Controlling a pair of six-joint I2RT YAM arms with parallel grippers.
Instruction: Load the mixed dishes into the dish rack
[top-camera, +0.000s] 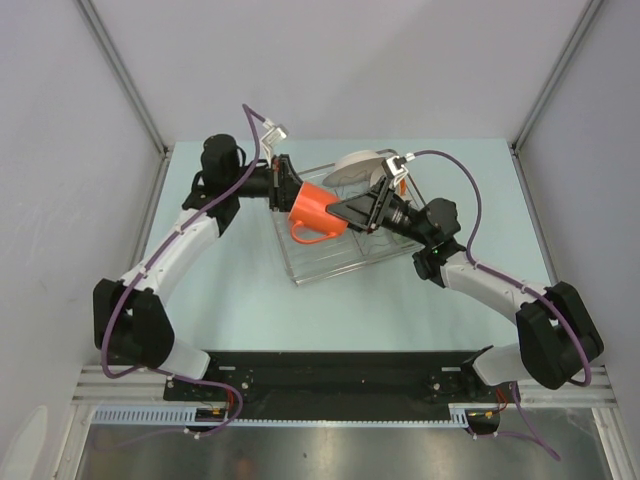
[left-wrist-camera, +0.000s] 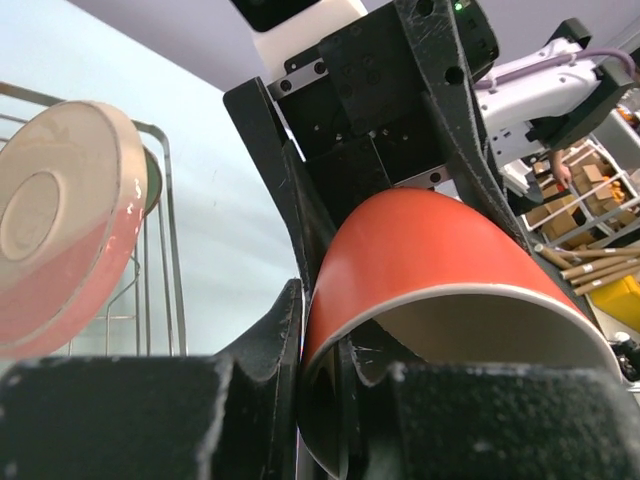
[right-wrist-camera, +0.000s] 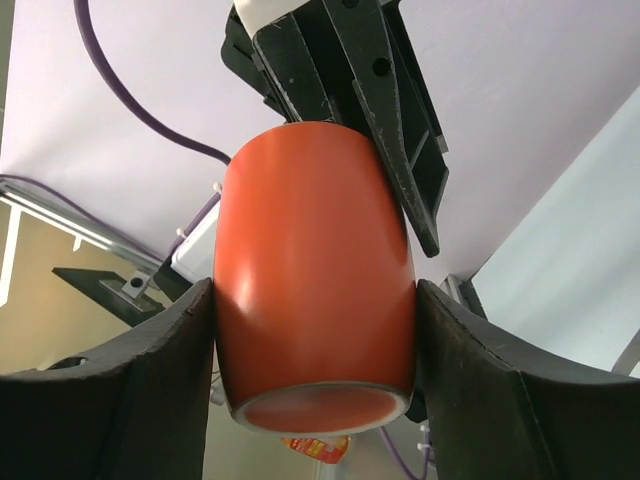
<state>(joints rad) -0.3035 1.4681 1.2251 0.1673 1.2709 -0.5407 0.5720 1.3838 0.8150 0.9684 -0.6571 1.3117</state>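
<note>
The orange mug (top-camera: 318, 205) hangs on its side above the dish rack (top-camera: 322, 264), handle pointing toward the near edge of the table. My left gripper (top-camera: 291, 194) is shut on its rim, one finger inside the white interior and one outside (left-wrist-camera: 318, 352). My right gripper (top-camera: 352, 212) grips the mug's body near its base from the other side. In the right wrist view both pads press against the mug (right-wrist-camera: 315, 270). A pink-and-cream plate (left-wrist-camera: 60, 230) stands upright in the rack's wire bars (left-wrist-camera: 170, 250). From above it shows as a pale disc (top-camera: 356, 163).
The rack sits at an angle on the pale blue table (top-camera: 230, 300), toward its far half. Grey enclosure walls close in the left, right and back. A black base rail (top-camera: 320, 375) runs along the near edge between the arm bases.
</note>
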